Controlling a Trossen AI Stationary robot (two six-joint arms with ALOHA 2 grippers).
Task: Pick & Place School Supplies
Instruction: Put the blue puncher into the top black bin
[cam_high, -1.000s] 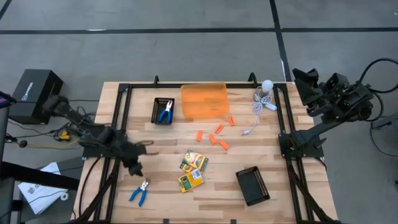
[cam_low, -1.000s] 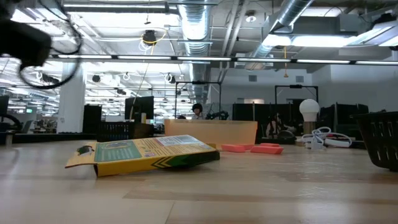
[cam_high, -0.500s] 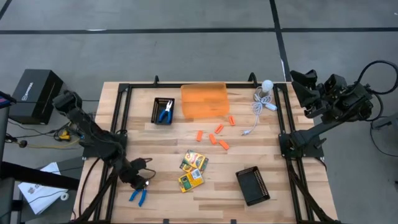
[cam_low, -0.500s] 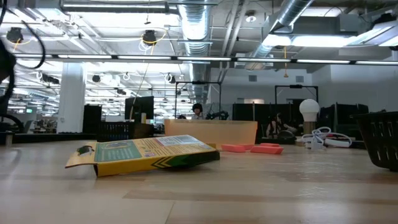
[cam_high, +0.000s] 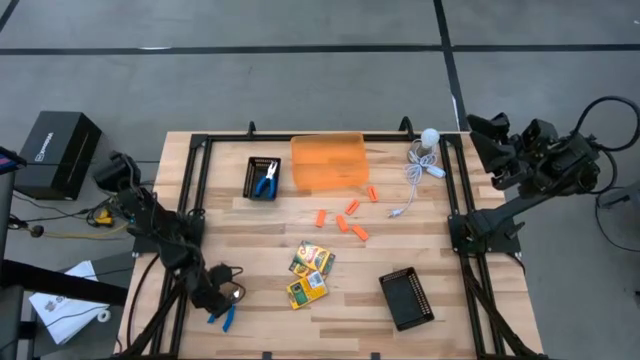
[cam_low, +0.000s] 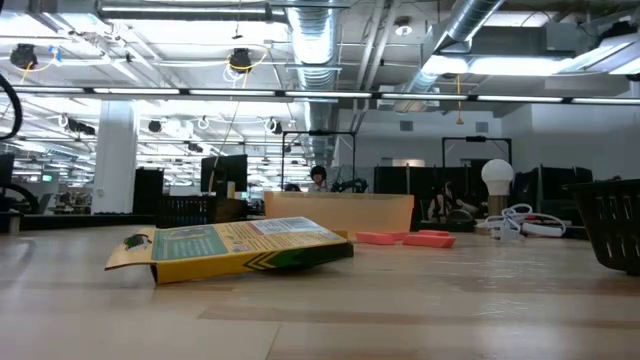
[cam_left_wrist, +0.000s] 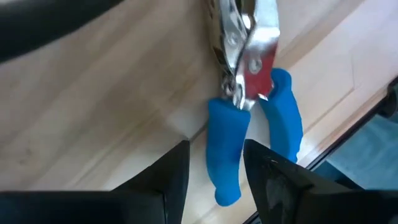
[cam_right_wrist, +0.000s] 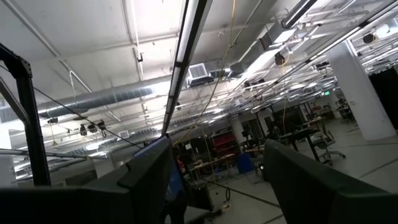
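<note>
One pliers (cam_left_wrist: 252, 118) half-hidden, left pincer (cam_left_wrist: 214, 177) spread above

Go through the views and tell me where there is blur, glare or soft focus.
Left wrist view: the blue-handled pliers sit soft and close, glare on their metal head, the left gripper a dark blur. Low view: the crayon box is fairly sharp, the near table soft, ceiling lights glaring. Right wrist view: bright ceiling strips, the right gripper silhouetted. High view: even light.

No legible txt; print on crayon box (cam_low: 235, 247) & black case (cam_high: 55, 150) too small.
</note>
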